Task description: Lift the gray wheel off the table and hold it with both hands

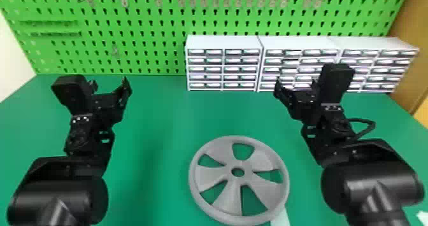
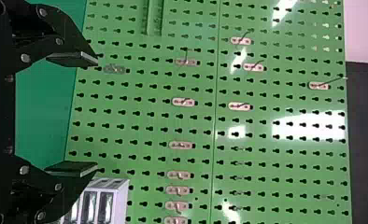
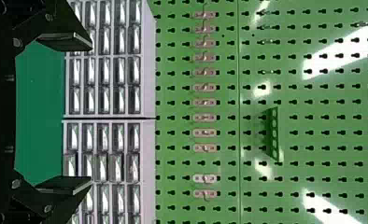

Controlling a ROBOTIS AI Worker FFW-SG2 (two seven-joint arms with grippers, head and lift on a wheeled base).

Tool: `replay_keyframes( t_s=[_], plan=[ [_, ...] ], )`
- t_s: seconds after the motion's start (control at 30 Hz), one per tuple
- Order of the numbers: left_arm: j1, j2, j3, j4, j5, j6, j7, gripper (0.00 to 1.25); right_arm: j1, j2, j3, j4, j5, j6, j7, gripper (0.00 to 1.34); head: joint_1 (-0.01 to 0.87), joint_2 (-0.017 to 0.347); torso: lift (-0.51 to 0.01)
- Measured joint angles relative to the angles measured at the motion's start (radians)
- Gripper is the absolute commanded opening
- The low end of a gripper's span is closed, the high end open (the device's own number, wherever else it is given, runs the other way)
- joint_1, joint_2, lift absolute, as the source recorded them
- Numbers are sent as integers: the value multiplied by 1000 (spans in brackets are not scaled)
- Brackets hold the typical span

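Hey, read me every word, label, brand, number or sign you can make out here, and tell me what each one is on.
No text can be read anywhere.
White drawer cabinets: drawer fronts too small to tell if they carry labels.
Gray wheel: no lettering visible.
Green pegboard: only holes and hooks, no legible sign.
Left pincer and right pincer: nothing legible.

The green worktop [image 1: 165, 120] carries the gray wheel [image 1: 208, 175], lying flat, a pale strip [image 1: 281, 217] at its rim, a white piece [image 1: 423, 219] at near right, and three white drawer cabinets [image 1: 223, 43] along the back
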Motion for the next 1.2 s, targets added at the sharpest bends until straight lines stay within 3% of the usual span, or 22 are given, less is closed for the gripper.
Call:
replay_keyframes(
  t_s=[0.57,0.9,1.2],
  plan=[
    [-2,0,3,0,-2,-3,-2,789,-12,-3,0,-21,-15,73,0,1065,657,60,-95],
    [0,0,4,0,-4,-4,-2,789,-68,2,-22,-115,-32,402,0,1065,657,60,-95],
    [-1,0,2,0,-10,-4,-2,789,-154,-4,-51,-164,-107,768,-2,1066,657,60,-95]
  ],
)
